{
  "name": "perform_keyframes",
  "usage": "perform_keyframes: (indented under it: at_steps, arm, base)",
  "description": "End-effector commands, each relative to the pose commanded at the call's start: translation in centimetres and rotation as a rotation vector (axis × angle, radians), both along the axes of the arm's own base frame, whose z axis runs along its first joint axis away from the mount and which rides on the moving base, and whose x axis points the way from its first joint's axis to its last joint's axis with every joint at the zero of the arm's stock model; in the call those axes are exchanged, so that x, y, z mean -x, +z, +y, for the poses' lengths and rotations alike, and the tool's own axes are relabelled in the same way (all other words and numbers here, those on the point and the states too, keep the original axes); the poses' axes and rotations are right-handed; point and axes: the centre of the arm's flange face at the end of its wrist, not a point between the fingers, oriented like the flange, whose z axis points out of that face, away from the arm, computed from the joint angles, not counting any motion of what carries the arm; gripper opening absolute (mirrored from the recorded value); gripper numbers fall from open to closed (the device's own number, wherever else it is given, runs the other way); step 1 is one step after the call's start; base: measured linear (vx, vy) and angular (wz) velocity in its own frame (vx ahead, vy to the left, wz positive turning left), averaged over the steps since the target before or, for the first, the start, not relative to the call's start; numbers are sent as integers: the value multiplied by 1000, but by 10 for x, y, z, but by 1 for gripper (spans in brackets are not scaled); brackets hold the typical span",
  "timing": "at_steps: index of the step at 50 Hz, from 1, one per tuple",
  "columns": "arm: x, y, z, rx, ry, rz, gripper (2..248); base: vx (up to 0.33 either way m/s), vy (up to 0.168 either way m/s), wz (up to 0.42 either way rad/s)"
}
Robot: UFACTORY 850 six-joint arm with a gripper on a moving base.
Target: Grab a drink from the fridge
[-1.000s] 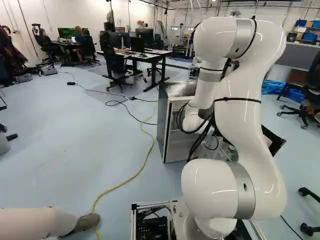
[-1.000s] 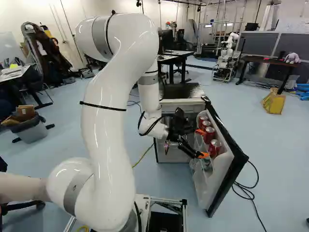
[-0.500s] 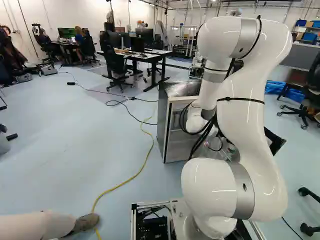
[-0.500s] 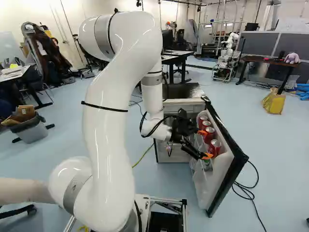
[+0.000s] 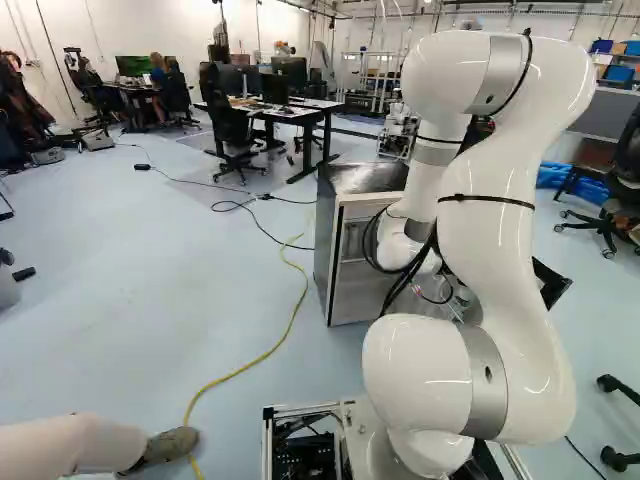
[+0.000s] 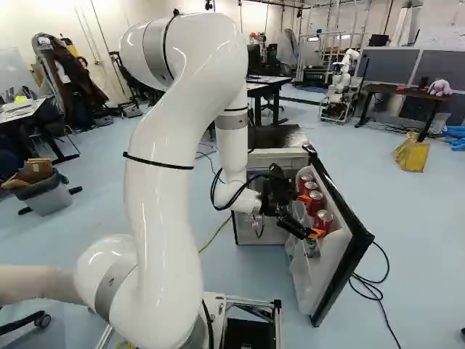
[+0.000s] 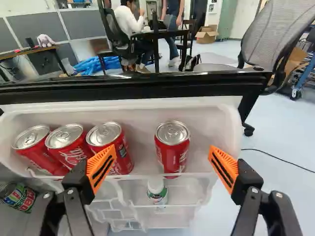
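Yellow cable (image 5: 304,290) snaking over the floor (image 5: 150,300) here, bin (image 6: 48,200) at the left of the right base view, another robot (image 6: 341,83) standing far back, yellow box (image 6: 412,155) near the blue tubes (image 6: 455,138)!

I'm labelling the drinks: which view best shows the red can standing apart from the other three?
The wrist view: it shows the can from top and side, ahead of the open gripper. The right base view shows it smaller, by the gripper; in the left base view, the arm hides it.

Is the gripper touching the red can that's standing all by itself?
Apart. In the wrist view, white door shelf shows between the lone red can and both orange pads of the open gripper.
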Motion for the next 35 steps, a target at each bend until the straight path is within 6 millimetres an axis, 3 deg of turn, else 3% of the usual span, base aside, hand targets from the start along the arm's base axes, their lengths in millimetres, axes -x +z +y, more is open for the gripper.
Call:
perform_keyframes:
  at_steps: [12,13,17,18,28,29,33,35]
  arm:
    - [0,0,0,0,2,0,241]
    - [0,0,0,0,2,0,227]
    - [0,0,0,0,2,0,227]
    - [0,0,0,0,2,0,215]
    - [0,0,0,0,2,0,203]
    - [0,0,0,0,2,0,191]
    - [0,0,0,0,2,0,191]
    - [0,0,0,0,2,0,179]
  base:
    - [0,0,0]
    - [0,0,0]
    - [0,0,0]
    - [0,0,0]
    - [0,0,0]
    - [0,0,0]
    - [0,0,0]
    - [0,0,0]
